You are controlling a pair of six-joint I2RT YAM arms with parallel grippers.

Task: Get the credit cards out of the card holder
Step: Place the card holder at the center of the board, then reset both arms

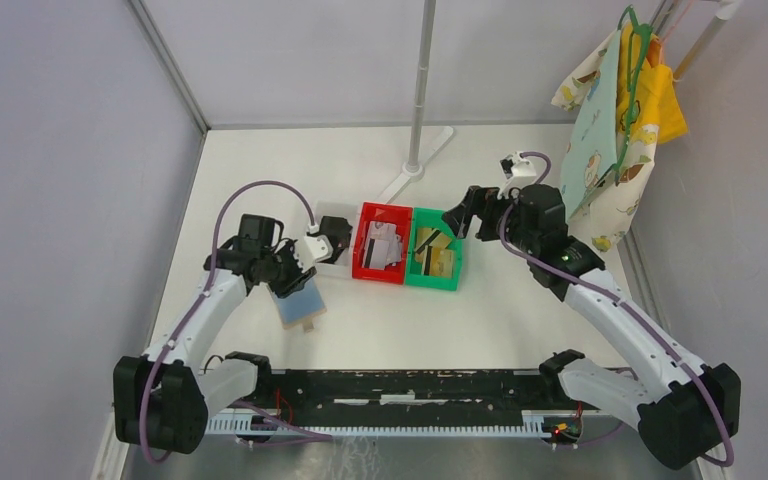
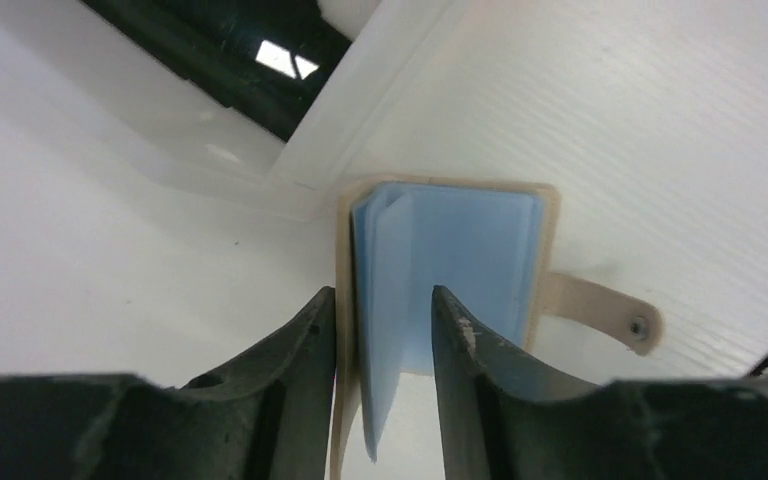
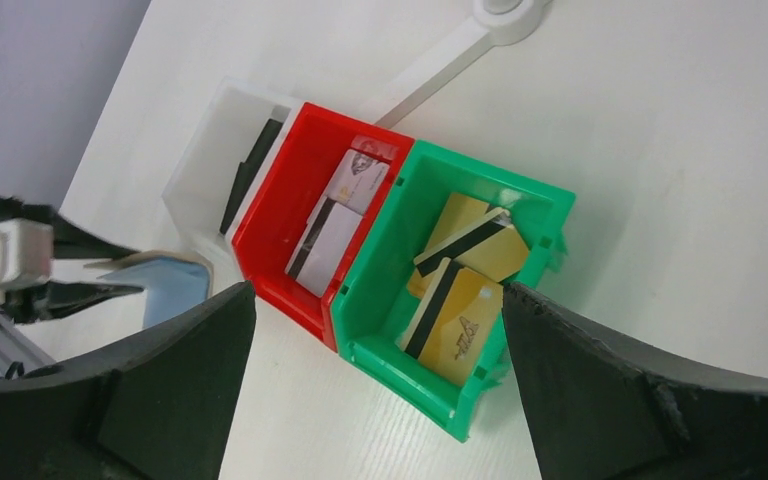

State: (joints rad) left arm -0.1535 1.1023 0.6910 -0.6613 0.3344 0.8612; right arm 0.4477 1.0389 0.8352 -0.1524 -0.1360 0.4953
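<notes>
Judging by the pockets, I'm at the tail end of the job. The card holder (image 2: 460,260) sits on the table (image 1: 520,320) at 8 o'clock of the red bin (image 1: 378,276), folded open, and its light blue pockets show no card that I can see. The left gripper (image 2: 382,300) straddles the holder's upright half, jaws parted wider than the leaf between them, so I read no clamp. Silvery-white credit cards (image 3: 335,225) lie in the red bin, and gold credit cards (image 3: 465,270) lie in the green bin (image 1: 432,282) at its 3 o'clock. The right gripper (image 3: 377,290) hangs high by the green bin's right edge, jaws fully apart and empty. Next I would check the pockets for a hidden card, then back the left arm off without dragging the holder.
</notes>
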